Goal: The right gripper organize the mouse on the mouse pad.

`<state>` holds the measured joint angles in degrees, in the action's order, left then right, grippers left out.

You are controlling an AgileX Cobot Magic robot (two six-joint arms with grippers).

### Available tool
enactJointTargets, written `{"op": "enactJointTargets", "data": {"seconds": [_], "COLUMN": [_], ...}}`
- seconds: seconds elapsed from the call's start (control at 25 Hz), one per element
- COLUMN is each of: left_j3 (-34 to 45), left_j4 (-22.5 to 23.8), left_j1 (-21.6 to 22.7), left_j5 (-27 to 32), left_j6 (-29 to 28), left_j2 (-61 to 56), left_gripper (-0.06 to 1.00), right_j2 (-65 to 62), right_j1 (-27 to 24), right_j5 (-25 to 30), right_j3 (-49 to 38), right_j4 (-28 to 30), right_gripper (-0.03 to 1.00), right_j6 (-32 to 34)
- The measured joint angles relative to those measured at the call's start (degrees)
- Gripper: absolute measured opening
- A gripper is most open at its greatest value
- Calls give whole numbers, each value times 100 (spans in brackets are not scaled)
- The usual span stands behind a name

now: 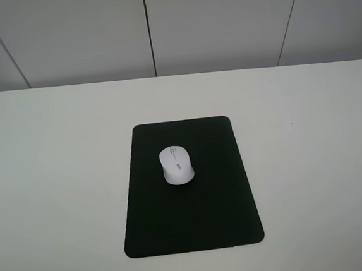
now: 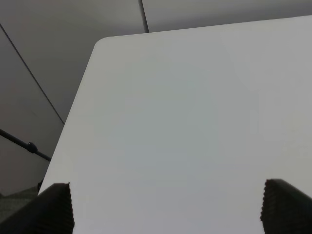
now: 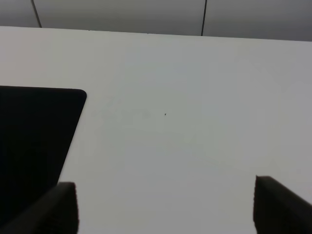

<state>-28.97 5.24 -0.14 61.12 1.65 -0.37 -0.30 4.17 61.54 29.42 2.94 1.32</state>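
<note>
The white mouse point(image 1: 176, 164) lies on the upper middle of the black mouse pad point(image 1: 192, 217), which sits flat at the centre of the white table point(image 1: 52, 185). No arm shows in the exterior high view. In the right wrist view my right gripper point(image 3: 165, 207) hangs open over bare table, fingertips point(image 3: 66, 204) wide apart and empty, with a corner of the mouse pad point(image 3: 34, 131) beside one finger. In the left wrist view my left gripper point(image 2: 168, 209) is also open and empty above bare table near a table corner.
The table point(image 2: 185, 122) ends at a rounded corner with grey wall panels point(image 1: 221, 18) behind it. A dark rail point(image 2: 22, 144) runs below the table edge in the left wrist view.
</note>
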Motion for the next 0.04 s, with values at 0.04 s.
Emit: {"op": "enactJointTargets", "data": {"seconds": [0.04], "left_j3": [0], "left_j4": [0], "left_j1": [0], "left_j5": [0], "left_j6": [0], "left_j2": [0], "left_gripper": [79], "right_j2": [0], "right_j1": [0], "right_j5": [0], "right_j3": [0], "right_j4": [0], "right_gripper": [72], "right_j6": [5]}}
